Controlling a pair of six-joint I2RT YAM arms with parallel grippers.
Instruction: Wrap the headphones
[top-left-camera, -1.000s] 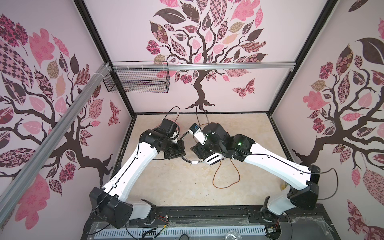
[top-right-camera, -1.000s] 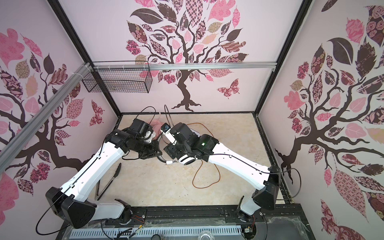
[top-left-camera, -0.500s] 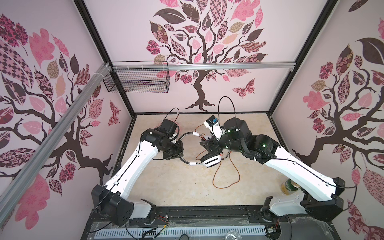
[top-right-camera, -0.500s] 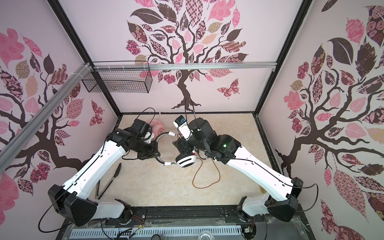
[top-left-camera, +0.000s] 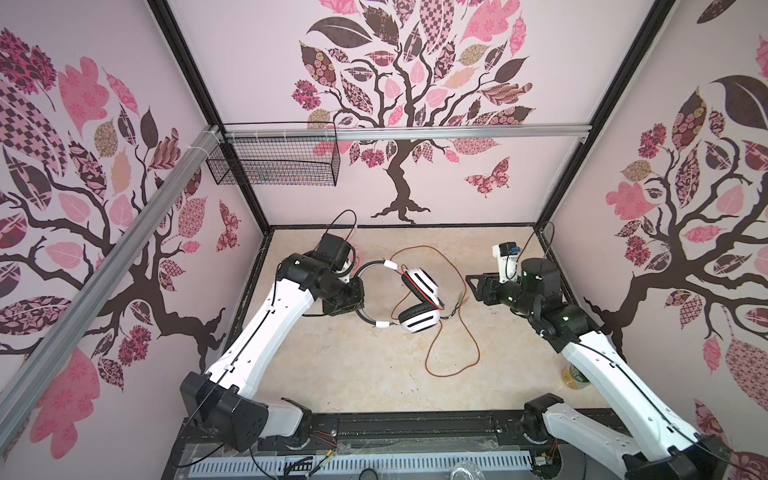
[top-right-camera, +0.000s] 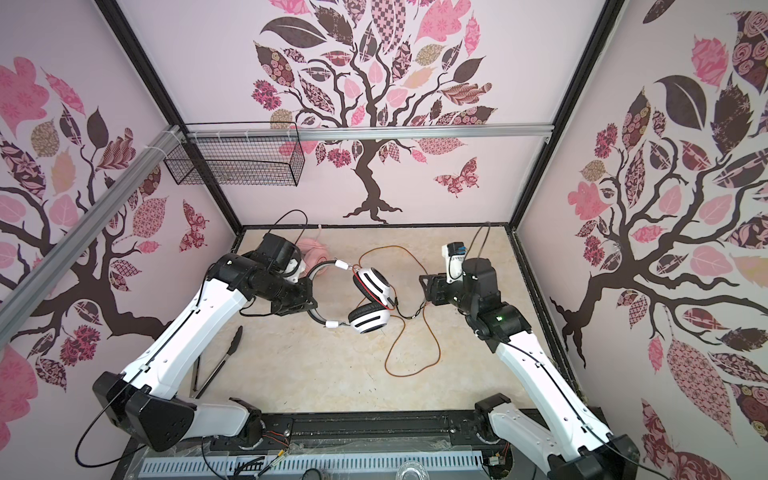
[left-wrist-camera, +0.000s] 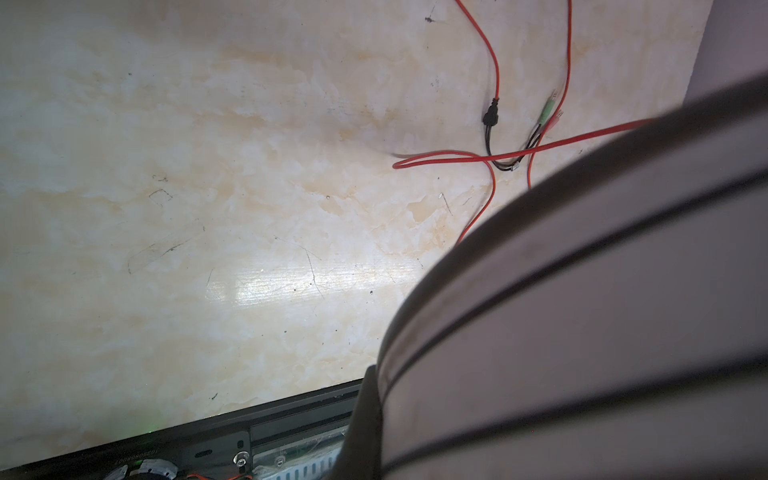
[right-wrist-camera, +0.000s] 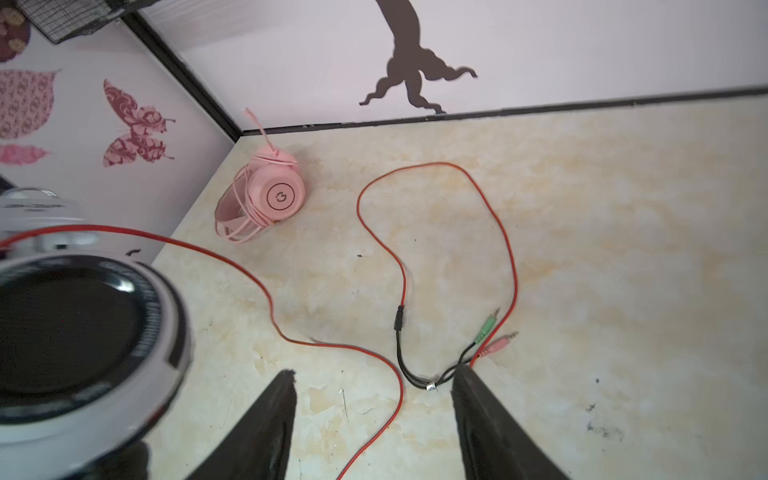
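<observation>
Above the middle of the beige marbled tabletop (top-left-camera: 332, 374) hangs the white headset with black ear pads (top-left-camera: 419, 322), cups close together, its orange-red cable (top-left-camera: 455, 353) sprawled in wide loose loops toward my right arm. My left gripper (top-left-camera: 354, 304) is clenched on that headset's thin dark headband, which fills the left wrist view, so the set is pinned. My right gripper (right-wrist-camera: 374, 376) is released and empty. Its two black fingers (right-wrist-camera: 266, 415) are spread high over the table, with the cable between them and the green and pink jack plugs (right-wrist-camera: 490, 332) just ahead.

The all-pink headset (right-wrist-camera: 266, 195) sits in the far corner on the left side, its pink cable already wound round it. I judge that one done and the white one in hand, and the step is picking up the free cable end. Next I need to lower the right fingers either side of the cable near the plugs and close on it. Then I carry it round the cups while the left holds firm.
</observation>
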